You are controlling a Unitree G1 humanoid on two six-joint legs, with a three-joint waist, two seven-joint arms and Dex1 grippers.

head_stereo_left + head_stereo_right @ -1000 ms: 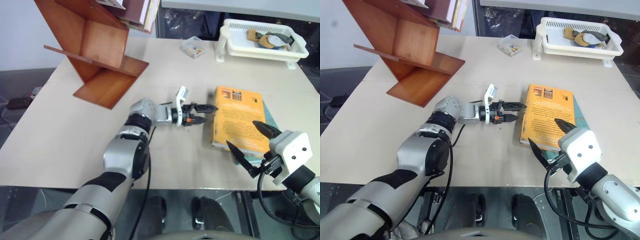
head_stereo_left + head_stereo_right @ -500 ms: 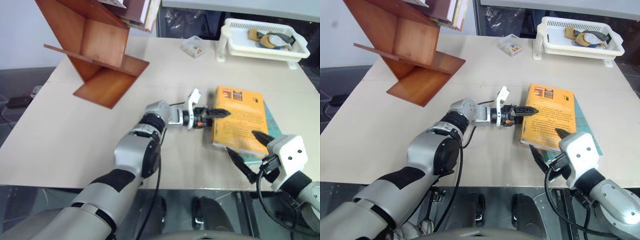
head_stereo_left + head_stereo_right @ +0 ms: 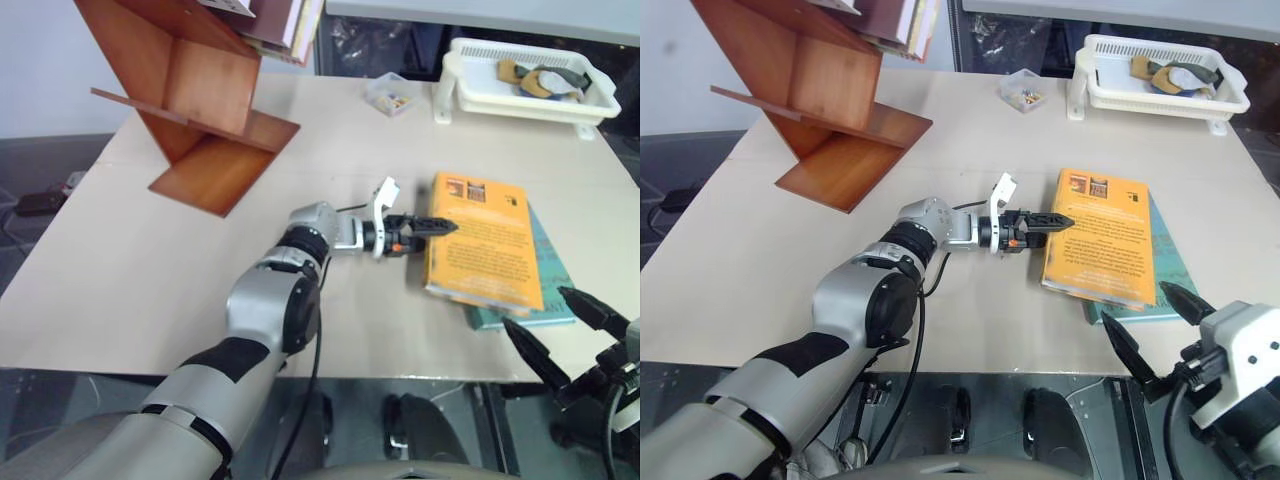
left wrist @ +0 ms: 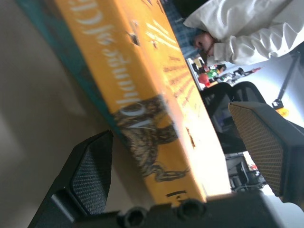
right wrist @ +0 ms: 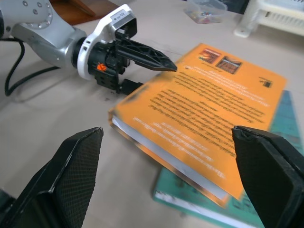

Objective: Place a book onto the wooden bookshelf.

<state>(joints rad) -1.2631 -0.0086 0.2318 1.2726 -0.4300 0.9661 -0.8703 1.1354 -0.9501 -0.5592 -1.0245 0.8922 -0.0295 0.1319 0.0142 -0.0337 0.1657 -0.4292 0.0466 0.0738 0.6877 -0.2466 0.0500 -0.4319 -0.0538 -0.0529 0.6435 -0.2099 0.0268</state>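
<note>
The book, thick and orange-yellow, lies flat on the table on top of a thinner teal book. My left gripper is open at the book's left edge, one finger over the cover and the other low beside the spine. My right gripper hangs open and empty at the table's front edge, just short of the book's near end. The wooden bookshelf stands tilted at the far left of the table.
Dark-maroon and pale books lean in the shelf's top compartment. A white plastic basket with small items sits at the back right, a small clear box beside it. A person in a white sleeve is beyond the table.
My right gripper has drawn back from over the book to the table's front edge. My left gripper first slid right up to the book's edge, then stayed still.
</note>
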